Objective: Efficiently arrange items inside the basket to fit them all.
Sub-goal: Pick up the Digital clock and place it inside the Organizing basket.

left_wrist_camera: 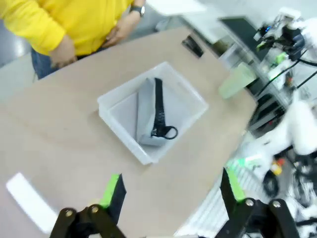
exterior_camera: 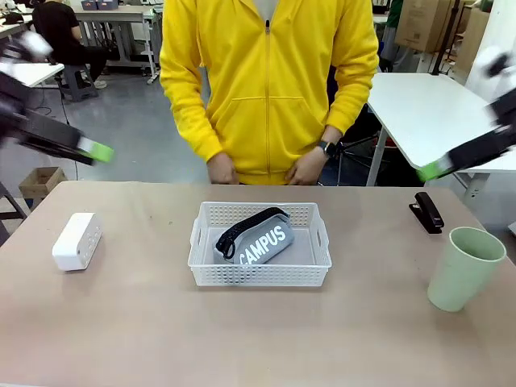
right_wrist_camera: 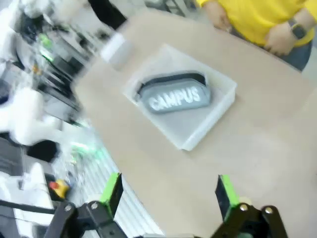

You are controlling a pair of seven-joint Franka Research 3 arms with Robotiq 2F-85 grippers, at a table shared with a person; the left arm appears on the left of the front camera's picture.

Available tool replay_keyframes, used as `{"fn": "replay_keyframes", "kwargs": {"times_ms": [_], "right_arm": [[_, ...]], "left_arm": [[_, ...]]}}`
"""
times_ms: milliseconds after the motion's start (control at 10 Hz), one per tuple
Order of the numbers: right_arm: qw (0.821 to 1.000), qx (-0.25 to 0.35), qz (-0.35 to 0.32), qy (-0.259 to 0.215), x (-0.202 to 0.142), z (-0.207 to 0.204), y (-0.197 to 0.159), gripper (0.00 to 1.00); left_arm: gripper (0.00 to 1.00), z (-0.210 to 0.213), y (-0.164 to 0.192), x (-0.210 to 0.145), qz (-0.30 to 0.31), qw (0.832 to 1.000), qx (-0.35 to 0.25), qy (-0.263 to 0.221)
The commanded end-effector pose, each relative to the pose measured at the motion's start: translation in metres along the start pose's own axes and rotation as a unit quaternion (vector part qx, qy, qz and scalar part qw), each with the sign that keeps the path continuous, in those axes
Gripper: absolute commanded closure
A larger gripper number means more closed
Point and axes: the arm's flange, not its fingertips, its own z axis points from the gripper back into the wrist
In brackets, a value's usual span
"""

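White basket (exterior_camera: 260, 276) is sitting mid-frame on the beige table (exterior_camera: 137, 330), with bare margins lying on every side. Grey pouch (exterior_camera: 262, 240) is lying diagonally inside, floor showing free to its right. White box (exterior_camera: 76, 240) is resting at left, black stapler (exterior_camera: 427, 212) upper right, green cup (exterior_camera: 465, 268) standing at the right edge. Left tool (left_wrist_camera: 172, 184) and right tool (right_wrist_camera: 169, 188) are hovering, both spread wide, empty. Person (exterior_camera: 266, 81) in yellow is standing at the far edge.

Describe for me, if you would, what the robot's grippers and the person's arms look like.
The left gripper and right gripper look alike: black linked fingers joined by silvery pins, each tipped with a bright green pad. The person wears a yellow zip hoodie with long sleeves and a front pocket, and a dark wristwatch on one wrist.
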Motion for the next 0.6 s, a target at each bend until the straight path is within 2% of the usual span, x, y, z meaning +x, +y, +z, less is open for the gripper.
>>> {"fn": "replay_keyframes", "kwargs": {"times_ms": [0, 100, 200, 300, 400, 500], "right_arm": [[0.991, 0.014, -0.088, -0.103, -0.032, 0.067, -0.031, 0.00], [0.979, 0.016, -0.130, -0.159, -0.057, 0.105, -0.048, 0.00], [0.965, 0.025, -0.170, -0.195, -0.080, 0.131, -0.067, 0.00], [0.949, 0.027, -0.218, -0.225, -0.105, 0.150, -0.093, 0.00], [0.931, 0.047, -0.258, -0.253, -0.131, 0.163, -0.117, 0.00], [0.915, 0.070, -0.287, -0.275, -0.153, 0.168, -0.136, 0.00]], "left_arm": [[0.00, 0.046, 0.016, -0.065, 0.090, 0.994, 0.015, -0.065], [0.00, 0.077, 0.033, -0.083, 0.133, 0.985, 0.010, -0.109], [0.00, 0.100, 0.055, -0.102, 0.200, 0.970, 0.036, -0.132], [0.00, 0.119, 0.072, -0.122, 0.238, 0.957, 0.020, -0.161], [0.00, 0.131, 0.079, -0.142, 0.248, 0.948, 0.003, -0.201], [0.00, 0.135, 0.073, -0.159, 0.234, 0.945, 0.008, -0.230]]}}
